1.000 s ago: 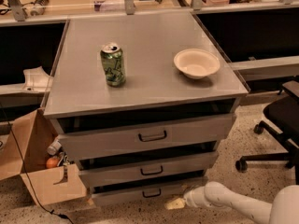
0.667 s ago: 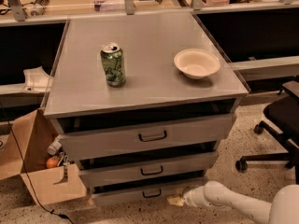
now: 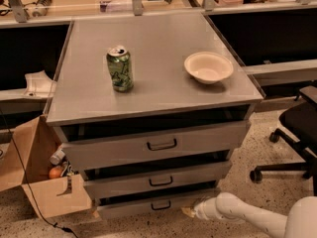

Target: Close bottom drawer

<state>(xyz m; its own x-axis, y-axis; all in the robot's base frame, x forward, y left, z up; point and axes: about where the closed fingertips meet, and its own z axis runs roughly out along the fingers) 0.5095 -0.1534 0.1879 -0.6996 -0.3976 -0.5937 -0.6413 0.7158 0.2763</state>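
The bottom drawer [image 3: 148, 206] is the lowest and narrowest grey front of three, with a small dark loop handle [image 3: 160, 205]. It stands pulled out a little from the cabinet. My white arm comes in from the lower right. My gripper [image 3: 189, 211] is low at the drawer's right front corner, touching or almost touching the front panel.
A green can [image 3: 120, 68] and a white bowl [image 3: 208, 67] stand on the grey cabinet top [image 3: 158, 83]. An open cardboard box [image 3: 37, 182] with items sits at the left. A black office chair [image 3: 297, 138] stands at the right. The middle drawer [image 3: 161, 180] and top drawer [image 3: 158, 144] are also slightly out.
The gripper has stayed at the bottom drawer's right front corner, shifting very slightly. The drawer fronts look unchanged.
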